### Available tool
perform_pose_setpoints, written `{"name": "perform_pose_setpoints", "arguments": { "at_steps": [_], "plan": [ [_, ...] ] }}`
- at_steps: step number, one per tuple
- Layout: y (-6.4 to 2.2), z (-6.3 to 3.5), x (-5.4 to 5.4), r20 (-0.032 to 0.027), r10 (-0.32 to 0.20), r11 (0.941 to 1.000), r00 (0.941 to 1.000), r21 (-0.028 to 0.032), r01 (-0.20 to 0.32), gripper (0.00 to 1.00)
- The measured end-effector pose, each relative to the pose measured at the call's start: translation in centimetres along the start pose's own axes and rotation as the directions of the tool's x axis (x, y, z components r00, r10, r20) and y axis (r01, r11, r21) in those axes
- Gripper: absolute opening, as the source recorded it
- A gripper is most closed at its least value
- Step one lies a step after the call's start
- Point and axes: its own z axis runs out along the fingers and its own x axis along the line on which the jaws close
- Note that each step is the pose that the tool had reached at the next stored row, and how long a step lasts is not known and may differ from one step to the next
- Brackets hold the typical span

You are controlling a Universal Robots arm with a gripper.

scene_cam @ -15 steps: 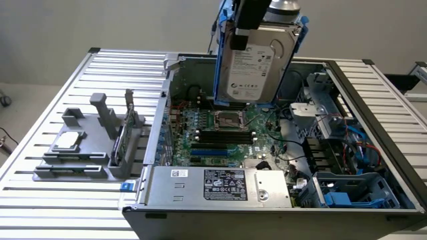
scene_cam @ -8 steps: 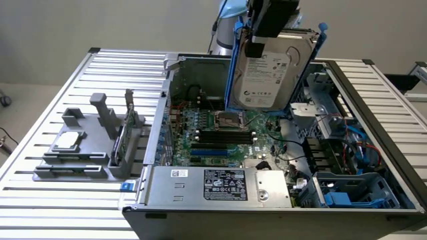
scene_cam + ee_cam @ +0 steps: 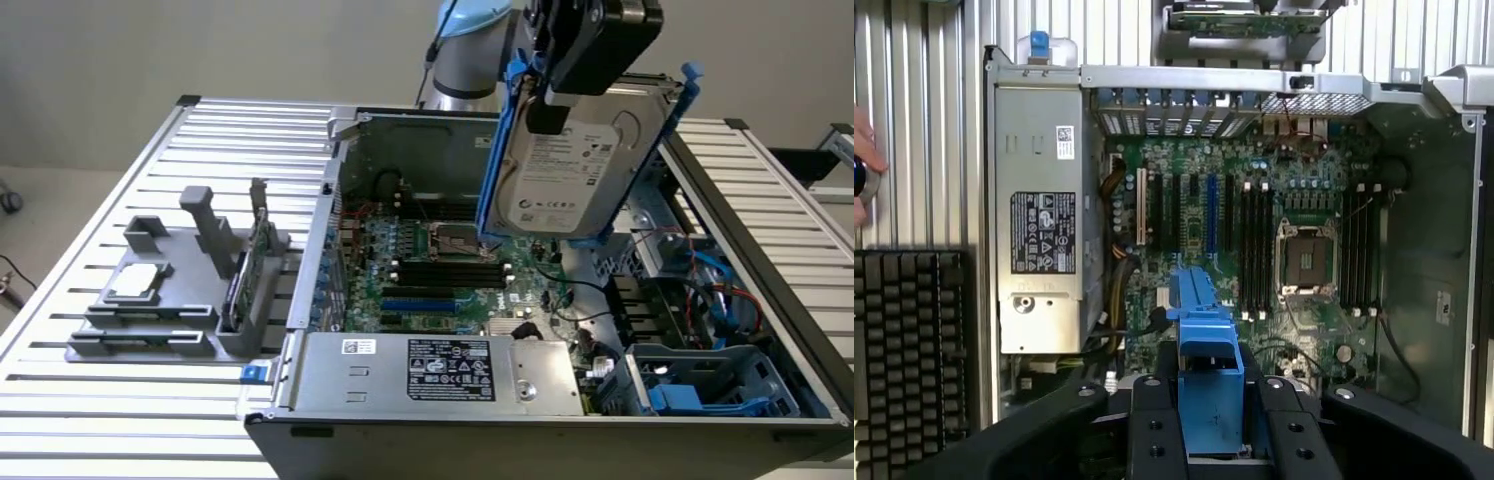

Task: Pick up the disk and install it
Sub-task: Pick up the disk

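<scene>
The disk (image 3: pixel 574 165), a silver-grey hard drive with a white label in bright blue side rails, hangs tilted on edge above the open computer case (image 3: pixel 534 420). My gripper (image 3: pixel 551 108) is shut on it from above, black fingers pinching its upper part. In the wrist view one blue rail of the disk (image 3: pixel 1209 350) runs edge-on between my two black fingers (image 3: pixel 1152 430), with my gripper (image 3: pixel 1209 445) clamped around it. Directly below lies the green motherboard (image 3: pixel 1294 200).
A grey fixture (image 3: pixel 174 315) on the slatted table at the exterior view's left holds a small square silver part and an upright green circuit card. The power supply (image 3: pixel 441 372) sits at the case front, a drive cage (image 3: pixel 707 385) beside it. A hand (image 3: pixel 862 180) and a keyboard (image 3: pixel 909 340) lie beside the case.
</scene>
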Motion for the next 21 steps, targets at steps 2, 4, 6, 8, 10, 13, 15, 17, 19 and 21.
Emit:
{"name": "perform_pose_setpoints", "arguments": {
  "at_steps": [2,4,6,8,10,13,15,17,19,21],
  "plan": [
    [-0.53,-0.03,0.5,0.0,0.0,1.0,1.0,0.0008,0.0,0.32],
    [-1.05,-0.06,1.0,0.0001,0.0,1.0,1.0,0.0016,0.0,0.32],
    [-1.61,-0.1,1.5,0.0,0.0,1.0,1.0,0.0024,0.0,0.32],
    [-2.13,-0.13,1.9,0.0001,0.0,1.0,1.0,0.0032,0.0,0.32],
    [-2.65,-0.17,2.4,0.0001,0.0,1.0,1.0,0.004,0.0,0.32],
    [-3.47,-0.21,3.2,0.0,0.0,1.0,1.0,0.0051,0.0,0.32],
    [-3.97,-0.22,3.6,0.0001,0.0,1.0,1.0,0.0055,0.0,0.32],
    [-4.46,-0.22,4.2,0.0,0.0,1.0,1.0,0.0058,0.0,0.32],
    [-4.87,-0.2,4.7,0.0001,0.0,1.0,1.0,0.006,0.0,0.32],
    [-5.17,-0.16,5.4,0.0,0.0,1.0,1.0,0.0063,0.0,0.32]
  ]
}}
